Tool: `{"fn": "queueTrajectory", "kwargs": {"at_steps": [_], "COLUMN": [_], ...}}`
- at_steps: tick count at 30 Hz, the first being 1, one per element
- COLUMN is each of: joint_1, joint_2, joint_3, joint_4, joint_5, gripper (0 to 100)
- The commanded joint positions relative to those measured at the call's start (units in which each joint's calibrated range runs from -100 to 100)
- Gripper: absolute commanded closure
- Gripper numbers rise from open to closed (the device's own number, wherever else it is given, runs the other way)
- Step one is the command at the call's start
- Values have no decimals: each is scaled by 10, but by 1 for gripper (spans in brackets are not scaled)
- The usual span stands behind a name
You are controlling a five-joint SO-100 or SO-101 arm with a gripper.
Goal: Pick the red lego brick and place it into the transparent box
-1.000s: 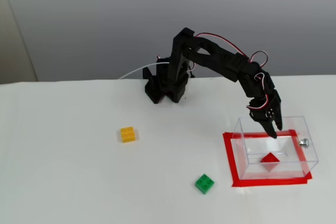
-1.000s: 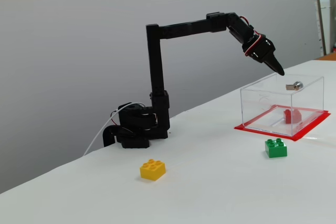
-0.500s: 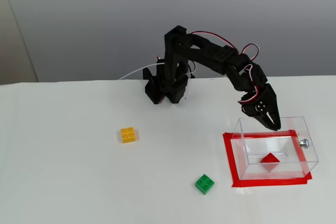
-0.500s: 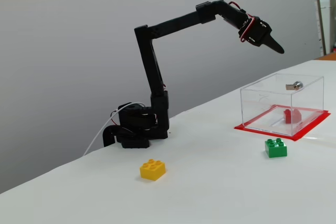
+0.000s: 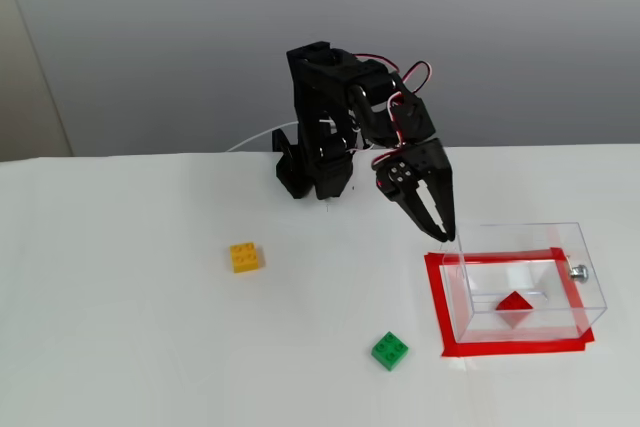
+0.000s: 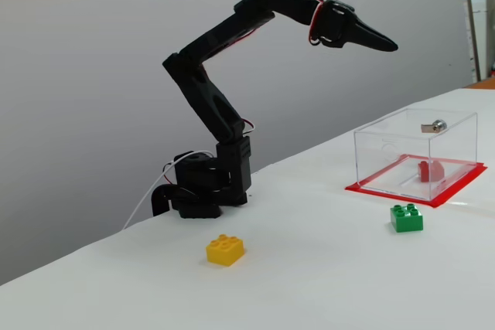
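The arm has pulled back and up from the box (image 5: 520, 287): a second ago the gripper hung over the box's far wall, and now the gripper (image 5: 446, 233) sits left of the box in a fixed view, and high above the table, well clear of the box (image 6: 418, 148), in the other, pointing roughly level toward the right (image 6: 387, 42). Its fingers lie together with nothing between them, though they were partly open before. The arm's upper links have folded back toward the base. The red brick (image 5: 514, 304) has not moved; it lies inside the box, tilted on an edge on the floor, and shows through the clear wall (image 6: 429, 170) in the side view. The box stands on the red tape outline (image 5: 440, 307), its silver knob (image 5: 578, 270) on the right wall. The green brick (image 5: 389, 350) lies near the outline's left corner and the yellow brick (image 5: 246, 256) well apart to the left, both where they were.
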Motion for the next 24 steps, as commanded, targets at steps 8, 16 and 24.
{"fn": "queueTrajectory", "kwargs": {"at_steps": [8, 16, 24], "joint_1": [182, 260, 320], "joint_2": [-151, -229, -302], "joint_3": [119, 193, 298], "joint_4": [1, -3, -8], "joint_5": [1, 1, 2], "gripper": [99, 99, 99]}}
